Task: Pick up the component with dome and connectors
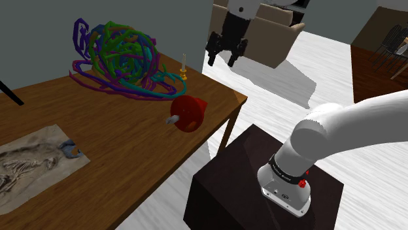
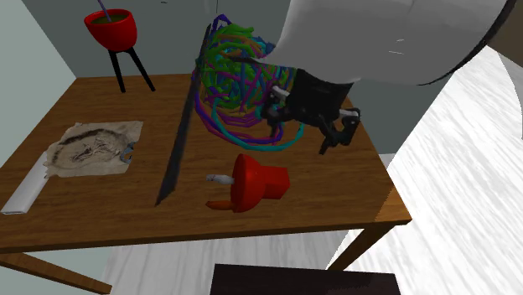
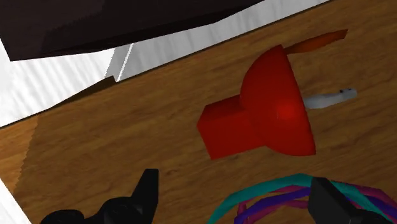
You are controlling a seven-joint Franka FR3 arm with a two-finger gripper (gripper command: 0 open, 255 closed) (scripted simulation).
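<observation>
The wooden surface (image 1: 124, 150) carries a red domed component (image 1: 188, 113) lying on its side near one edge, a multicoloured tube tangle (image 1: 121, 55), a flat skeleton-print sheet (image 1: 33, 166), and a white bar (image 2: 25, 191) just beside that sheet.

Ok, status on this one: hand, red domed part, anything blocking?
Hand open, empty, above the table. Red domed part on its side, untouched. Cord tangle close beside, not covering it.
</observation>
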